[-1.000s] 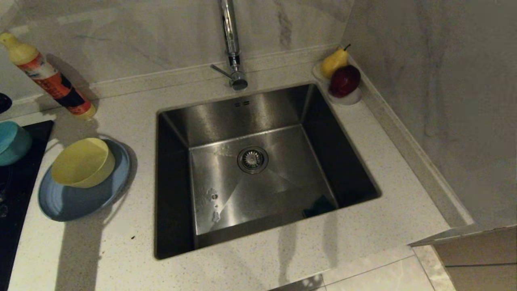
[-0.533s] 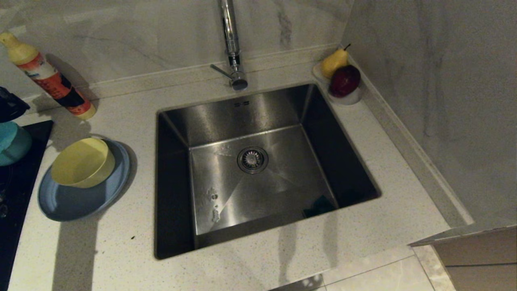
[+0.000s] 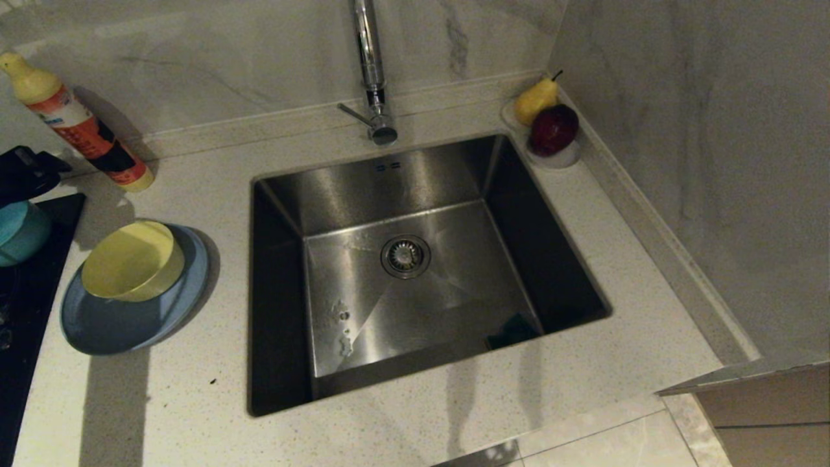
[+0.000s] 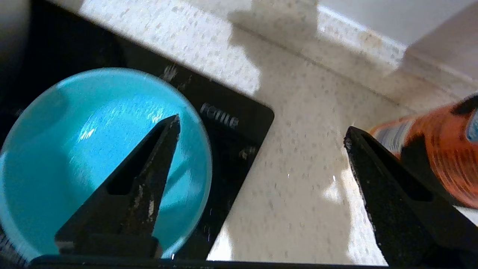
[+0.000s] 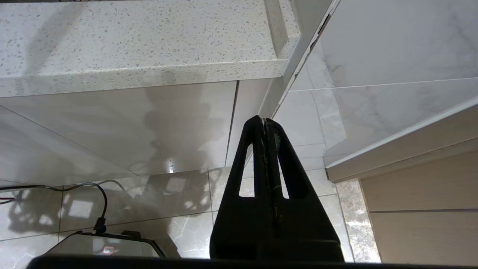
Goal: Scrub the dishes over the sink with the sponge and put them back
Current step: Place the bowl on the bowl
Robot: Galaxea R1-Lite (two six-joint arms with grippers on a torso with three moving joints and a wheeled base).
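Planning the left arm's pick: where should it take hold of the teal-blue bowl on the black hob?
Probably the thin rim of the teal-blue bowl, from above: it sits upright with its mouth open, so one finger inside and one outside should pinch the wall. The left gripper hangs over it, jaws open.

The left gripper (image 4: pixel 261 134) has two matte black jaws, each a long tapering wedge with a slotted hollow along its length. Their inner faces are scuffed and flecked with pale wear marks. The right gripper (image 5: pixel 264 120) is the same black make, its jaws showing narrow triangular cut-outs and a thin seam, above a broad black base.
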